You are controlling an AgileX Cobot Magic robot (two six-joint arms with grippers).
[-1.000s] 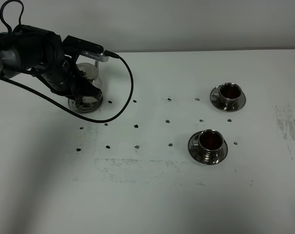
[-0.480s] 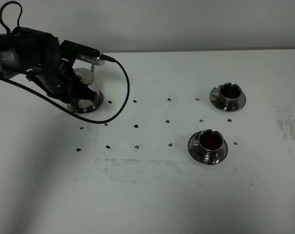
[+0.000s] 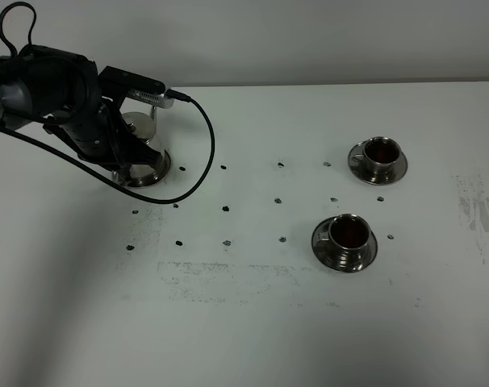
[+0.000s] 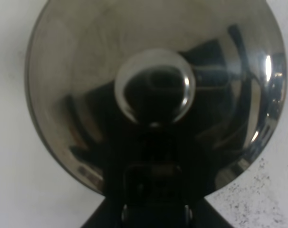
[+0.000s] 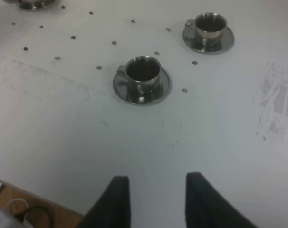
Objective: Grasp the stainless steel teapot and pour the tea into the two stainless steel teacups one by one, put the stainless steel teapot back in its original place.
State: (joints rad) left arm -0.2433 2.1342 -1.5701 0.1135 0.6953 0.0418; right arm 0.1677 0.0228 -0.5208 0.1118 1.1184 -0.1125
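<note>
The stainless steel teapot [image 3: 146, 155] stands upright on the white table [image 3: 252, 322] at the far left. My left gripper [image 3: 119, 149] is at its handle side and seems shut on the handle; the arm hides the grip. The left wrist view looks straight down on the teapot's domed lid and knob [image 4: 154, 86]. Two stainless steel teacups on saucers stand at the right, the far one [image 3: 379, 156] and the near one [image 3: 347, 236], both holding dark tea. They also show in the right wrist view [image 5: 210, 26] [image 5: 143, 71]. My right gripper [image 5: 158, 199] is open and empty, well short of the near cup.
A black cable [image 3: 204, 153] loops from the left arm over the table beside the teapot. Small dark dots [image 3: 226, 209] mark a grid across the middle of the table. A scuffed patch [image 3: 478, 210] lies at the right edge. A wooden edge [image 5: 20, 209] shows in the right wrist view.
The left arm has lowered the teapot a little and set it down flat on the table. Over the last half second almost nothing moved. The cups have not moved.
</note>
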